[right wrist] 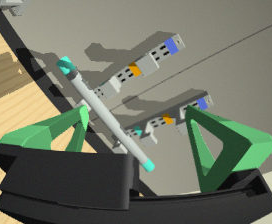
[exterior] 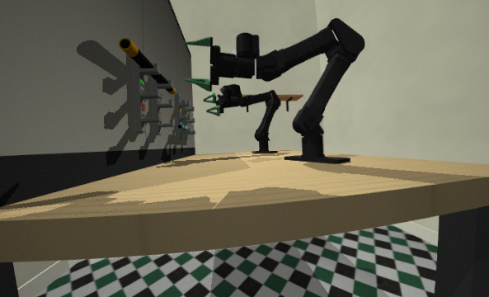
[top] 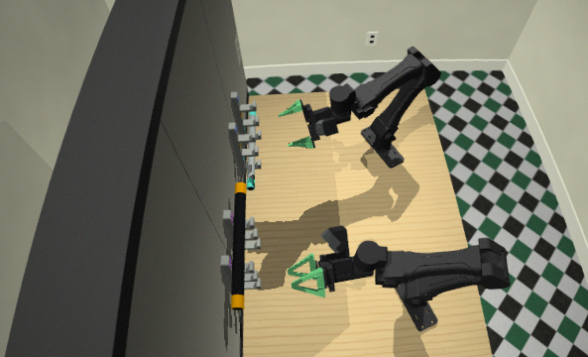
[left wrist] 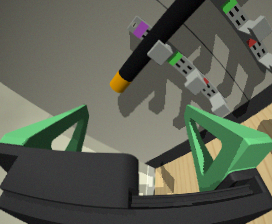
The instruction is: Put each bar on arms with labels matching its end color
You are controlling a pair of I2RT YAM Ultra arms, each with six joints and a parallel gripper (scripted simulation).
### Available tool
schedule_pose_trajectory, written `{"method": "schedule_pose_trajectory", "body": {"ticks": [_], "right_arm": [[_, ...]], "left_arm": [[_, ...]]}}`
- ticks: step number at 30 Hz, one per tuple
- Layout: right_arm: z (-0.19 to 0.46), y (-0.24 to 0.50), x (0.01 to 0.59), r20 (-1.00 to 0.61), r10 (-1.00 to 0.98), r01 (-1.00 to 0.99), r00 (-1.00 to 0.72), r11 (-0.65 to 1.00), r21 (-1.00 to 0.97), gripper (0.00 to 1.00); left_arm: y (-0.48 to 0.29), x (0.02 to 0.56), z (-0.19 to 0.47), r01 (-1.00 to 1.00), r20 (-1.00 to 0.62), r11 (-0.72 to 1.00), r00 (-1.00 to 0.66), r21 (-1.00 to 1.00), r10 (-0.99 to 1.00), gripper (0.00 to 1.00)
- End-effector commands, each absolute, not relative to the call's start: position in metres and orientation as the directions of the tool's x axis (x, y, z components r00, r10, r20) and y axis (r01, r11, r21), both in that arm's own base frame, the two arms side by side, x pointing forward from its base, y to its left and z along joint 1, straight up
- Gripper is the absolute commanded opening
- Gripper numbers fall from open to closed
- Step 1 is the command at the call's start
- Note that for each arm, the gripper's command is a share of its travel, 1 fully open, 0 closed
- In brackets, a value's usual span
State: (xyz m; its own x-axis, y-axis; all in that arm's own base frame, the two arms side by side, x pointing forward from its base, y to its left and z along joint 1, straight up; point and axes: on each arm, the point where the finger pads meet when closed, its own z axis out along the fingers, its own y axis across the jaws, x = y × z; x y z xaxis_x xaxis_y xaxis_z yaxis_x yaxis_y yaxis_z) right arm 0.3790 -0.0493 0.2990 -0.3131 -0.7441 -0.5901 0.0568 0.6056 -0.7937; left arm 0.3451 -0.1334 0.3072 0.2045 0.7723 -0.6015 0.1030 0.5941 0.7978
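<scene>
A black bar (top: 239, 243) (exterior: 145, 62) (left wrist: 157, 45) with orange ends lies across the top arms of the left rack (top: 227, 218) (exterior: 134, 103) (left wrist: 160, 52), whose labels are purple, green and red from the top. A light grey bar (top: 251, 171) (right wrist: 107, 117) with teal ends lies across the lowest arms of the right rack (top: 234, 100) (right wrist: 148, 65), at the teal labels; its labels above are orange and blue. My left gripper (top: 291, 278) (exterior: 185, 61) (left wrist: 136, 110) is open and empty, in front of the left rack. My right gripper (top: 284, 130) (exterior: 205, 104) (right wrist: 136, 110) is open and empty, in front of the right rack.
Both racks hang on a grey wall panel (top: 194, 89) behind the wooden table top (top: 294, 188) (exterior: 186, 177). The orange-ended bar's inner end reaches close to the teal-ended bar's inner end in the top view. A brown shelf (exterior: 295, 97) is on the far wall.
</scene>
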Motion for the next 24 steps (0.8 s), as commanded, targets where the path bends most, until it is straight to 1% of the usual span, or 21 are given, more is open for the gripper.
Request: {"method": "schedule_pose_trajectory", "body": {"ticks": [1,3,18,20,24], "right_arm": [[0.306,-0.052,0.372,-0.541,-0.782,0.09,-0.308,0.542,-0.835,1.0],[0.306,-0.052,0.372,-0.541,-0.782,0.09,-0.308,0.542,-0.835,1.0],[0.287,-0.063,0.37,-0.362,-0.856,0.07,-0.369,0.363,-0.929,1.0],[0.287,-0.063,0.37,-0.362,-0.856,0.07,-0.369,0.363,-0.929,1.0],[0.282,-0.066,0.37,-0.313,-0.869,0.062,-0.383,0.314,-0.947,1.0]], "left_arm": [[-0.14,0.345,0.306,0.072,-0.545,0.544,0.225,0.836,0.808,1.0],[-0.14,0.345,0.306,0.072,-0.545,0.544,0.225,0.836,0.808,1.0],[-0.168,0.337,0.287,0.055,-0.366,0.365,0.275,0.929,0.889,1.0],[-0.168,0.337,0.287,0.055,-0.366,0.365,0.275,0.929,0.889,1.0],[-0.175,0.335,0.282,0.05,-0.316,0.315,0.287,0.948,0.904,1.0]]}}
